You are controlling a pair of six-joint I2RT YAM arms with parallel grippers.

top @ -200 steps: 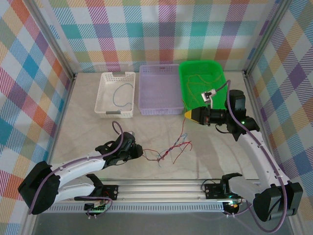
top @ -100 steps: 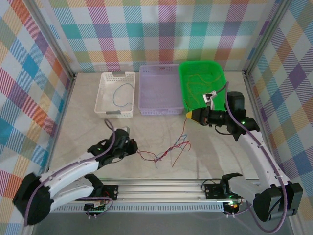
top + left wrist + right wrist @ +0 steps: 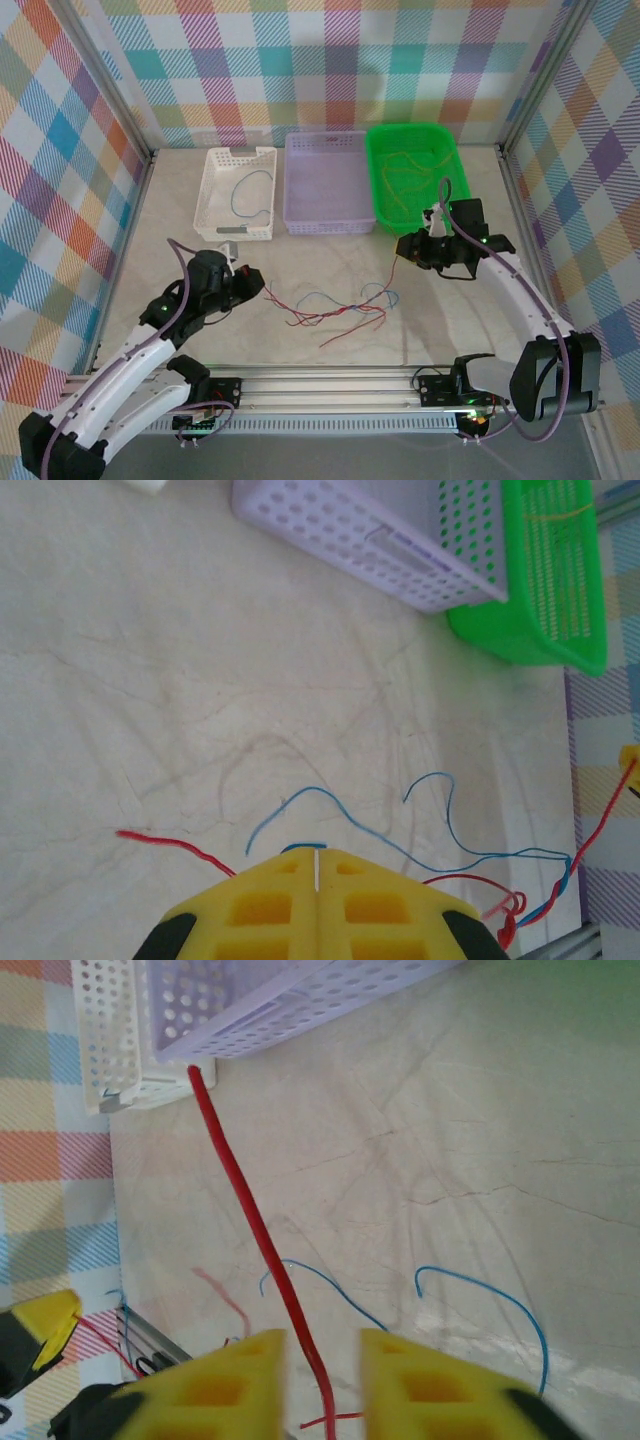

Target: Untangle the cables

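We note the cables [image 3: 332, 310] strewn loosely on the surface [image 3: 460, 320] between the two arms, red and blue strands crossing. Left pincer [image 3: 316, 865] is pressed together, pinching the cables at its tip. Right pincer [image 3: 322, 1360] is spread; a red strand [image 3: 250, 1220] runs up through its gap.

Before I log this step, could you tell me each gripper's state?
Left gripper: shut on the cables.
Right gripper: open, red cable running loose between its jaws.
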